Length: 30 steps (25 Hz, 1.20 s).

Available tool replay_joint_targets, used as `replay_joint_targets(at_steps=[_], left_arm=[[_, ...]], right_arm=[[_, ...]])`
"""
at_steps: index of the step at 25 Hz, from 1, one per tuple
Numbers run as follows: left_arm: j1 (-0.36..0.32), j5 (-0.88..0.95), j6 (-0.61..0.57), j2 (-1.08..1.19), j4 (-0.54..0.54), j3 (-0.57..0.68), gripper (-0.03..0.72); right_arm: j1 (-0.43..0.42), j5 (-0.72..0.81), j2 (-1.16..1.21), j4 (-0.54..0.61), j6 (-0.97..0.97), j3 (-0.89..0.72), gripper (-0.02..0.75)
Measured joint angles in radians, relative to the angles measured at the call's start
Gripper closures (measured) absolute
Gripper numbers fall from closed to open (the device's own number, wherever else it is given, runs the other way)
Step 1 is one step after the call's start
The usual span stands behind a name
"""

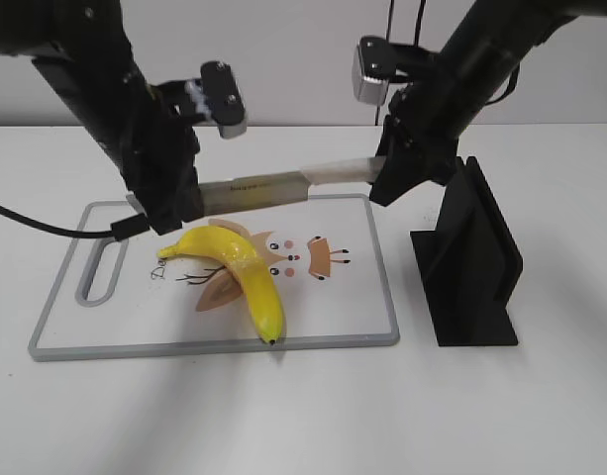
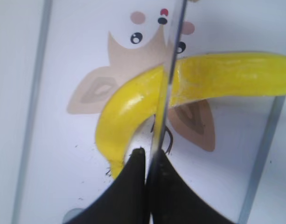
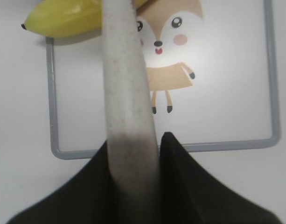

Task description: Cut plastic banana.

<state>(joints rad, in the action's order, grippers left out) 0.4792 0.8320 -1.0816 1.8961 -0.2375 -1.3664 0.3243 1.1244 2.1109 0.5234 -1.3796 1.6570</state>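
The plastic banana (image 1: 236, 263) lies on the white cutting board (image 1: 214, 346), over its fox drawing. A knife (image 1: 253, 188) with a pale handle is held level above the board between both grippers. My left gripper (image 1: 172, 203) is shut on the blade's tip end. My right gripper (image 1: 387, 176) is shut on the handle. In the left wrist view the thin blade (image 2: 168, 84) crosses the middle of the banana (image 2: 129, 107) from my left gripper (image 2: 149, 151). In the right wrist view the handle (image 3: 124, 74) runs from my right gripper (image 3: 136, 137) toward the banana (image 3: 63, 18).
A black knife stand (image 1: 471, 267) sits on the white table just right of the board. The board has a slot handle (image 1: 103, 269) at its left end. Its grey rim shows in the right wrist view (image 3: 50, 93).
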Motion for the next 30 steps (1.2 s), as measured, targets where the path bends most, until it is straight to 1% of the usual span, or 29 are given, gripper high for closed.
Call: replay_joint_targets(at_steps=[8, 9, 10, 12, 13, 15, 17, 18, 20, 22, 24, 25, 28, 30], left_arm=[[0.004, 0.032, -0.006, -0.172, 0.031, 0.0, 0.702], [0.004, 0.033, -0.007, -0.18, 0.031, 0.0, 0.697], [0.004, 0.032, -0.007, -0.184, 0.029, 0.0, 0.672], [0.004, 0.023, -0.005, -0.19, 0.03, 0.0, 0.576], [0.004, 0.02, -0.004, -0.192, 0.029, 0.0, 0.507], [0.004, 0.015, -0.003, -0.192, 0.024, 0.0, 0.296], [0.004, 0.013, -0.002, -0.193, 0.021, 0.0, 0.119], [0.004, 0.011, 0.0, -0.196, 0.02, 0.0, 0.087], [0.004, 0.003, 0.019, -0.21, 0.023, 0.0, 0.072], [-0.003, -0.013, 0.067, -0.231, 0.036, 0.0, 0.068], [-0.017, -0.032, 0.162, -0.258, 0.07, 0.0, 0.068], [-0.031, -0.045, 0.217, -0.273, 0.108, 0.0, 0.068], [-0.084, -0.06, 0.478, -0.313, 0.237, 0.0, 0.068], [-0.132, -0.008, 0.628, -0.33, 0.295, -0.022, 0.069]], right_arm=[[0.002, 0.032, -0.127, 0.007, 0.007, 0.015, 0.527], [0.002, 0.033, -0.134, 0.007, 0.007, 0.015, 0.527], [0.002, 0.034, -0.139, 0.007, 0.007, 0.015, 0.53], [0.002, 0.043, -0.141, 0.007, 0.01, 0.015, 0.542], [0.002, 0.044, -0.141, 0.007, 0.013, 0.015, 0.556], [0.002, 0.042, -0.141, 0.006, 0.024, 0.015, 0.567], [0.002, 0.033, -0.141, 0.003, 0.038, 0.015, 0.567], [0.002, 0.033, -0.141, 0.002, 0.041, 0.015, 0.567], [0.002, 0.037, -0.144, -0.004, 0.06, 0.015, 0.567], [0.002, 0.045, -0.155, -0.017, 0.089, 0.015, 0.567], [0.002, 0.049, -0.177, -0.033, 0.139, 0.015, 0.567], [0.002, 0.051, -0.189, -0.042, 0.171, 0.015, 0.567], [0.002, 0.052, -0.233, -0.074, 0.319, 0.015, 0.567], [0.002, 0.049, -0.259, -0.098, 0.461, 0.017, 0.567]])
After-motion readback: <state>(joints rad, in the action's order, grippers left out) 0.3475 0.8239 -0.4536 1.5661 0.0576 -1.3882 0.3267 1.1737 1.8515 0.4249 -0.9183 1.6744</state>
